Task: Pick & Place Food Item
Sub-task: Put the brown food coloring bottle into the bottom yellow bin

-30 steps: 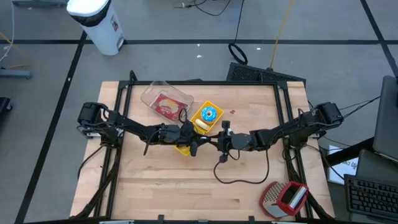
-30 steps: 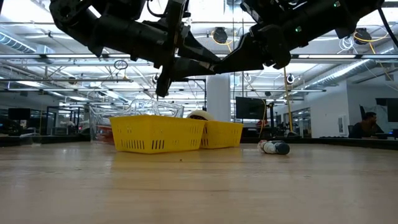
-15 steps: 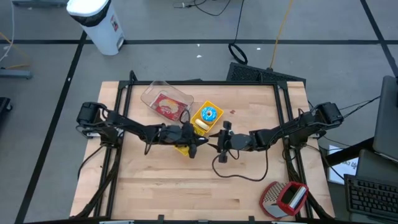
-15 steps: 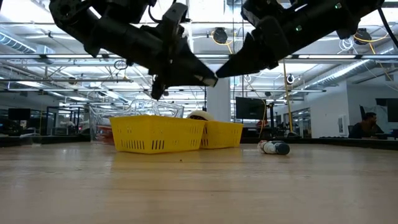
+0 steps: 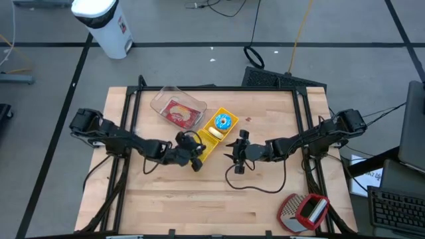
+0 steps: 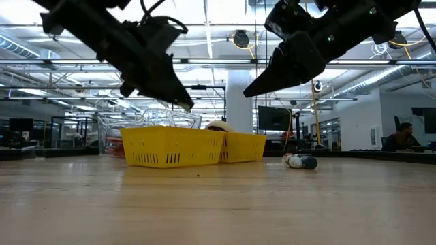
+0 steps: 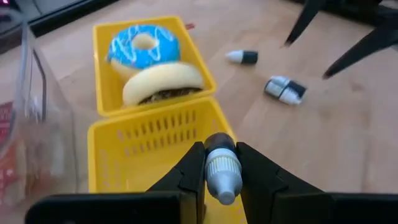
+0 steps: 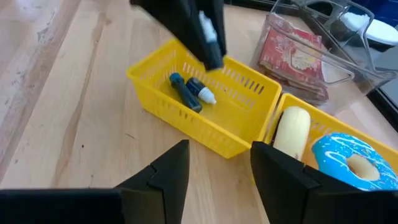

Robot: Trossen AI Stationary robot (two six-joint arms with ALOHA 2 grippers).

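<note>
My left gripper (image 7: 221,177) is shut on a small dropper bottle (image 7: 221,163) with a pale ribbed cap. It hovers over a yellow basket (image 8: 205,109) that holds two dark blue bottles (image 8: 186,92). The adjoining yellow basket (image 7: 106,68) holds a blue-iced doughnut (image 7: 144,45) and a pale bun (image 7: 163,81). Two more small bottles (image 7: 285,89) lie on the wood to the right of the baskets. My right gripper (image 8: 221,180) stands open and empty a little to the right of the baskets (image 5: 236,154). My left gripper pinches the bottle between its two fingers at the ribbed pale cap (image 7: 221,160). The bottle's dark end points forward along the fingers. The fingers slant down from the table's left. The bottle is lifted clear above the yellow basket (image 8: 208,31).
A clear plastic tub (image 5: 178,109) with a red packet stands at the back left of the baskets. A red and grey tool (image 5: 304,211) lies at the near right corner. A black cable (image 5: 255,189) loops over the wood below my right gripper.
The two grippers met tip to tip over the baskets and have parted. My left gripper has drawn back toward the table's left and turned, taking the small bottle with it. My right gripper has dipped a little, tilted and opened.
</note>
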